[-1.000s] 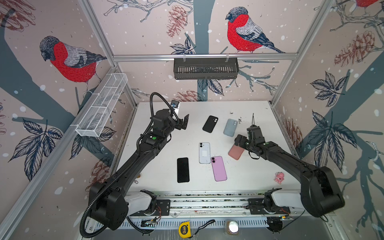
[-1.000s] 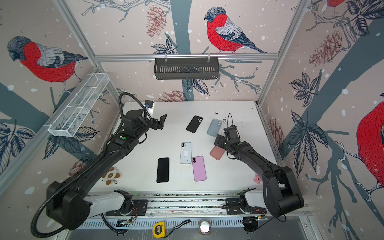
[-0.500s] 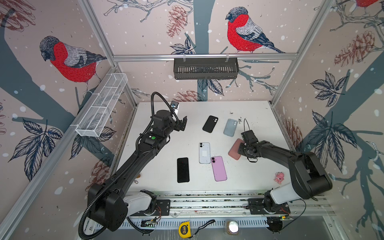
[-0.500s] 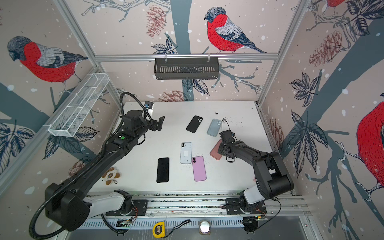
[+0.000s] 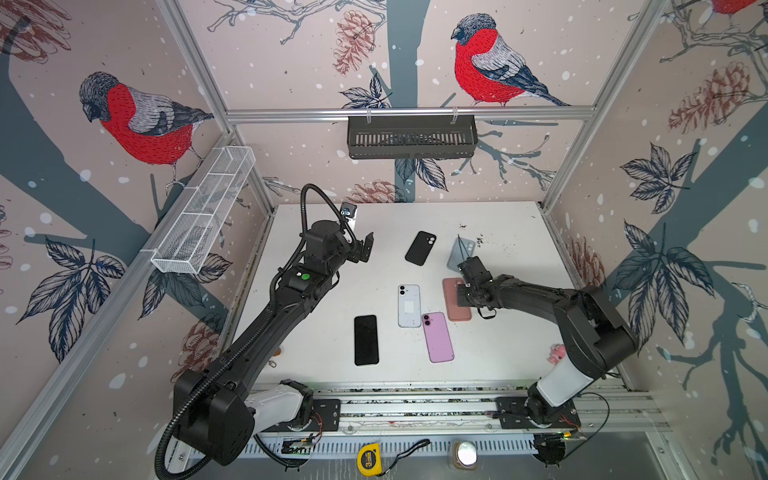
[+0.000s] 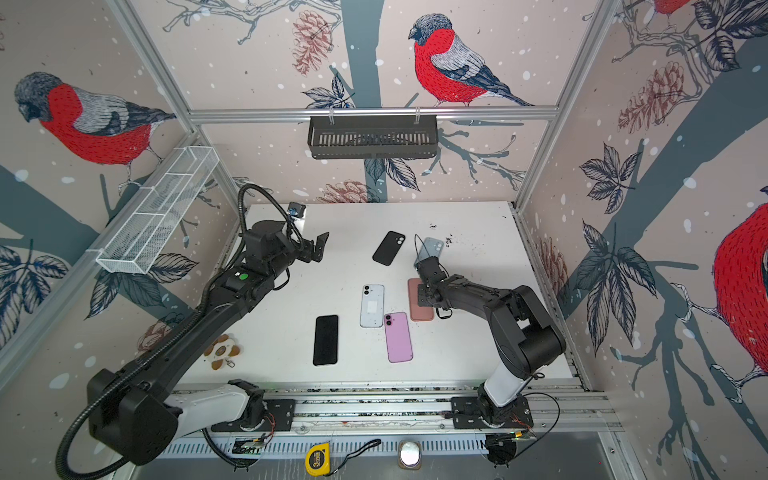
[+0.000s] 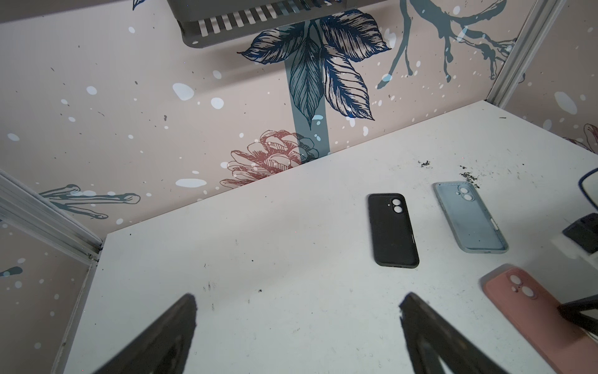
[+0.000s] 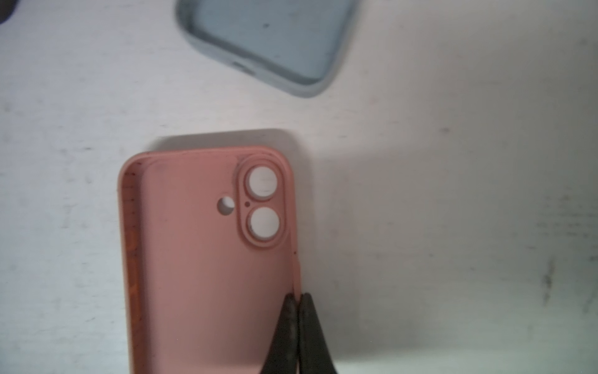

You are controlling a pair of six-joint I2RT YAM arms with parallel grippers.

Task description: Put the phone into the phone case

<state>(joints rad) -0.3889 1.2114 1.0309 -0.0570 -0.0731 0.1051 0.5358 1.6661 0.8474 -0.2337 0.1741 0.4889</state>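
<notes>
A pink phone case lies hollow side up on the white table, right of centre. My right gripper is shut on the thin side wall of this case, one finger inside and one outside. Left of it lie a white phone, a pink phone and a black phone. My left gripper hangs open and empty above the back left of the table, its fingers wide apart.
A black case and a light blue case lie behind the pink one. A small pink object sits at the right edge, a brown keyring at the left. A black basket hangs on the back wall, a white wire basket on the left wall.
My right gripper has closed from wide open onto the pink case's side wall, and the arm has dropped lower. The case has shifted slightly left. The left arm has barely moved.
</notes>
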